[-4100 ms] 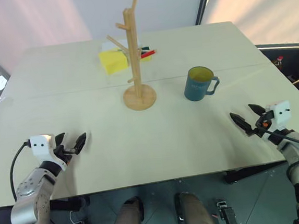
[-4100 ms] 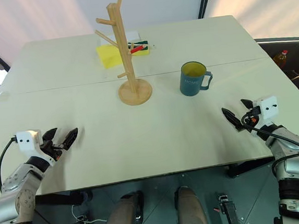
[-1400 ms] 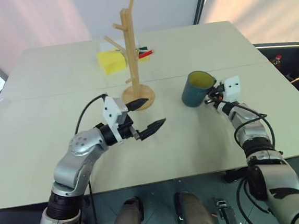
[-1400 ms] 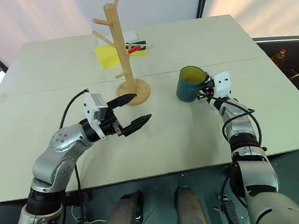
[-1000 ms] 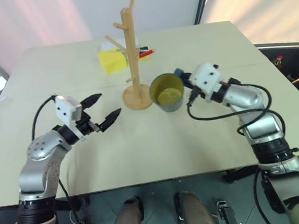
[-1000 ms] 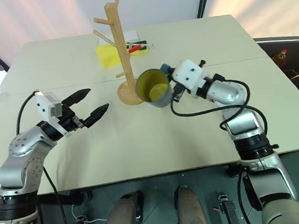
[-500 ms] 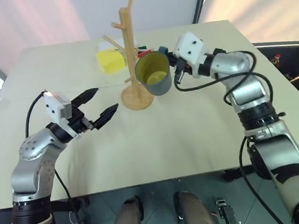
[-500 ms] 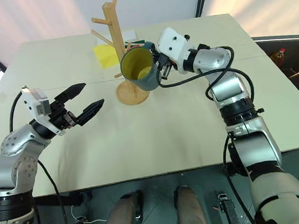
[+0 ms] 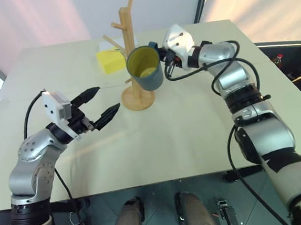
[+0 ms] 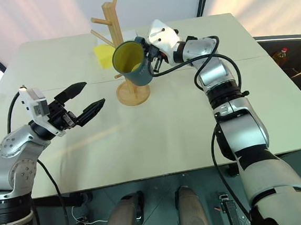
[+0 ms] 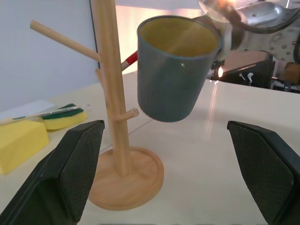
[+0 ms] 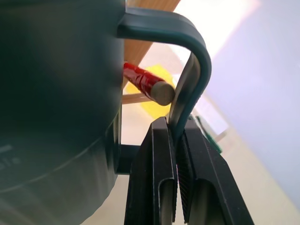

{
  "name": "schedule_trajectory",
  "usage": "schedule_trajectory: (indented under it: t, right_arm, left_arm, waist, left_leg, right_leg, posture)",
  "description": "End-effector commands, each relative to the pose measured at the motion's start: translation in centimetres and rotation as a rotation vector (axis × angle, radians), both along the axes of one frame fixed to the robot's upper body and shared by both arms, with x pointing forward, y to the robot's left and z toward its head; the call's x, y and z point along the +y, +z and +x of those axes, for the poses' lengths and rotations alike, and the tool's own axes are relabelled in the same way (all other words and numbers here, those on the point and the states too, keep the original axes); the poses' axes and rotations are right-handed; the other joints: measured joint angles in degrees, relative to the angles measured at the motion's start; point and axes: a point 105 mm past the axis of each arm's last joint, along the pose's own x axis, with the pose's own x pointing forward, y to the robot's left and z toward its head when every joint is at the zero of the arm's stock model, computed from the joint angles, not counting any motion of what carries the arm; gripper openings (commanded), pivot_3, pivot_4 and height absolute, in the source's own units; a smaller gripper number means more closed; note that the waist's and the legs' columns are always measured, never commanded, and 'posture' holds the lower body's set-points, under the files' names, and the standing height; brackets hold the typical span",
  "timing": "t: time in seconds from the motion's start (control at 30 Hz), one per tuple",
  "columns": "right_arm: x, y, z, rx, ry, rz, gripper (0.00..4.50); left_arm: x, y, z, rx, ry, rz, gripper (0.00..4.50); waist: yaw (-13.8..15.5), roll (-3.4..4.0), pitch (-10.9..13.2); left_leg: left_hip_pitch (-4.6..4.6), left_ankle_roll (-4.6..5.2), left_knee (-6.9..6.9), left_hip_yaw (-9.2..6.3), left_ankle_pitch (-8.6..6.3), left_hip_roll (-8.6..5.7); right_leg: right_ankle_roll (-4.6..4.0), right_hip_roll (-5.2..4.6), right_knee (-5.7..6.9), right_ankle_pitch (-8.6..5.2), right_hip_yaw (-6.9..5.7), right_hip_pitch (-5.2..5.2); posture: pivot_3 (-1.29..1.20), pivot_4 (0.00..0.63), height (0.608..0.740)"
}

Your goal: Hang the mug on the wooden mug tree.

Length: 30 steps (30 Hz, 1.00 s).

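Head views, table (image 9: pixel 205 134): pale top with a seam across it behind the round base; its near half is bare, open surface between the two arms.
Head views, wooden mug tree (image 9: pixel 130 51): stands upright on its round base on the near side of the seam, toward the far middle of the table, pegs slanting up to either side.
Head views, mug (image 9: pixel 145 68): lifted off the table, tilted with its yellow-green mouth toward the camera, right up against the pole on its right side and above the base.
Head views, right gripper (image 10: pixel 150 55): reaches in from the right with fingers clamped on the mug's handle at the mug's far right side.
Head views, left gripper (image 9: pixel 102 103): hovers over the table left of the base and well apart from the mug, fingers spread wide, nothing between them.
Head views, clutter: a yellow sponge (image 9: pixel 110 60) lies behind the tree on the left, with nothing between it and the pole.
Left wrist view, room: both black fingertips (image 11: pixel 70 164) stand far apart with the tree's base between them farther off; the mug hangs just beside the pole, near a short lower peg.
Left wrist view, clutter: the sponge and a green-handled item (image 11: pixel 51 112) lie behind the pole; a red-tipped peg (image 11: pixel 130 58) shows between pole and mug.
Right wrist view, grip: two fingers (image 12: pixel 154 187) pressed together on the thin loop of the handle (image 12: pixel 187 79), the mug's dark wall just beside them.
Right wrist view, behind the handle: the peg's red-wrapped end shows through the loop, with the pale wood of the tree past it.
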Motion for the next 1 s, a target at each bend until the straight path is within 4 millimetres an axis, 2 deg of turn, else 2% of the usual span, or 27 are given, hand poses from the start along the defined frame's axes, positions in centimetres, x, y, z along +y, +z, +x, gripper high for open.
schedule_trajectory:
  t: [0.03,0.27,0.37,0.53,0.7,0.87,1.0]
  right_arm:
    - [1.0,1.7,0.0,-0.047,0.026,0.000,0.05]
    - [1.4,1.3,0.6,-0.008,0.013,0.013,0.05]
    - [1.4,1.3,0.7,0.000,0.011,0.018,1.00]
    - [0.5,2.2,0.9,-0.043,-0.027,0.032,3.56]
    - [-2.6,3.7,0.9,-0.099,-0.088,0.067,3.56]
    - [-6.6,4.0,0.1,-0.098,-0.140,0.178,3.56]
    - [-10.3,2.2,-1.2,-0.035,-0.181,0.379,3.56]
  left_arm:
    - [-0.1,1.4,-0.5,-0.058,-0.004,0.007,4.50]
    - [-0.2,1.5,-0.5,-0.063,-0.004,0.007,4.50]
    - [-0.3,1.6,-0.6,-0.065,-0.003,0.006,4.50]
    - [-0.3,1.6,-0.6,-0.066,0.001,0.004,4.50]
    - [0.1,1.5,-0.4,-0.055,0.026,0.000,4.50]
    - [2.1,0.6,0.6,-0.009,0.145,-0.054,4.50]
    - [5.2,-1.7,1.6,0.051,0.337,-0.111,4.50]
  waist:
    - [0.0,0.00,0.0]
    - [0.0,0.01,0.0]
    - [0.0,0.01,0.0]
    - [0.0,0.01,0.0]
    - [0.2,0.01,0.0]
    - [0.2,0.00,0.0]
    - [0.1,0.00,0.0]
  left_leg:
    - [0.00,0.00,-0.01,0.00,0.00,0.00]
    - [-0.01,0.00,-0.04,0.00,0.00,0.00]
    - [-0.01,0.00,-0.05,0.00,0.00,0.00]
    - [-0.01,-0.01,-0.06,0.00,0.00,0.00]
    - [-0.02,-0.01,-0.06,0.00,0.00,0.00]
    - [-0.04,-0.01,-0.04,0.02,0.00,0.00]
    - [-0.01,0.00,-0.04,0.02,0.00,0.01]
  right_leg:
    - [0.00,0.00,0.00,0.00,0.00,0.00]
    - [0.02,0.00,0.00,0.01,0.01,-0.04]
    - [0.02,0.01,0.01,0.01,0.01,-0.05]
    - [0.04,0.01,0.01,0.02,0.01,-0.05]
    - [0.04,0.01,0.02,0.02,0.02,-0.07]
    - [0.05,0.00,0.00,0.02,0.03,-0.06]
    - [0.06,0.00,0.04,0.03,0.03,-0.04]
  posture:
    - [0.00,0.150,0.740]
    - [0.00,0.150,0.740]
    - [0.00,0.150,0.740]
    - [0.00,0.150,0.740]
    - [0.00,0.150,0.740]
    - [0.00,0.150,0.740]
    - [0.00,0.150,0.740]
